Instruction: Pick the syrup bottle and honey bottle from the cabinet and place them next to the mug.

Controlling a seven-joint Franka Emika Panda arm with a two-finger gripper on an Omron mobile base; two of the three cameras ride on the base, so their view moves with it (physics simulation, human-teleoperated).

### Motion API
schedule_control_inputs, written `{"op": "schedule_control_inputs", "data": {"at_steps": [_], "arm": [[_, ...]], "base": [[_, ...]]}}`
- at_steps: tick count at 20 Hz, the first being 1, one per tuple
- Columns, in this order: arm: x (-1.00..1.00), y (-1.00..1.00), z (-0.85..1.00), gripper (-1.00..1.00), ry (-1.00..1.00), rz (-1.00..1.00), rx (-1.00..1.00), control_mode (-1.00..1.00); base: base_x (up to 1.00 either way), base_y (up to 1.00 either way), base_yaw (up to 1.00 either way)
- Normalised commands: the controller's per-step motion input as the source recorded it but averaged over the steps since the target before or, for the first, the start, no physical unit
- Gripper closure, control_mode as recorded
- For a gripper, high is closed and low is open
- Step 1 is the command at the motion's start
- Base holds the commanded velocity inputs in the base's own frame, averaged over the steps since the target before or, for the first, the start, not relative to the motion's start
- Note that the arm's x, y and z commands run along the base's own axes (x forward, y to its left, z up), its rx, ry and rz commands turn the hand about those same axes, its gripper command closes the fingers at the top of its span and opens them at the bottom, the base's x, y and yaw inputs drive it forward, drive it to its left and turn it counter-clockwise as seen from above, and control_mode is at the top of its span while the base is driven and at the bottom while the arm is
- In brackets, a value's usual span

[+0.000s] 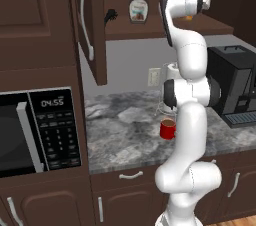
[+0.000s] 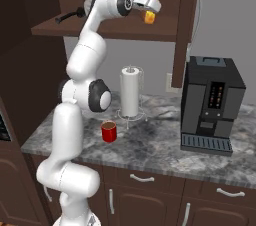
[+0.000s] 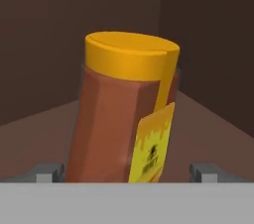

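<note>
Up on the cabinet (image 1: 92,30) shelf, the honey bottle (image 3: 124,114) stands between the wide-spread fingers of the hand (image 3: 128,173), ungripped; from the left base view the arm hides most of it. Its yellow label's print is too blurred to read. The syrup bottle (image 1: 138,4) stands further left on the shelf, label illegible. The mug (image 1: 168,129) sits on the counter (image 1: 125,130) below.

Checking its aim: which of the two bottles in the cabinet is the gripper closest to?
The honey bottle, amber with a yellow cap, sits right between the open jaws. The dark brown syrup bottle stands farther left on the shelf.
</note>
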Motion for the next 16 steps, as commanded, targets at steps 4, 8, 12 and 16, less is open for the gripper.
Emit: {"op": "schedule_control_inputs", "data": {"at_steps": [4, 8, 12, 16], "arm": [[0.06, 0.00, -0.26, -1.00, 0.00, -0.12, 0.00, -1.00], [0.15, 0.00, -0.38, -1.00, 0.00, -0.09, 0.00, -1.00], [0.06, 0.00, -0.33, -1.00, 0.00, -0.02, 0.00, -1.00], [0.03, 0.00, -0.10, -1.00, 0.00, 0.00, 0.00, -1.00]], "base": [[0.00, 0.00, 0.00], [0.00, 0.00, 0.00], [0.00, 0.00, 0.00], [0.00, 0.00, 0.00]]}}
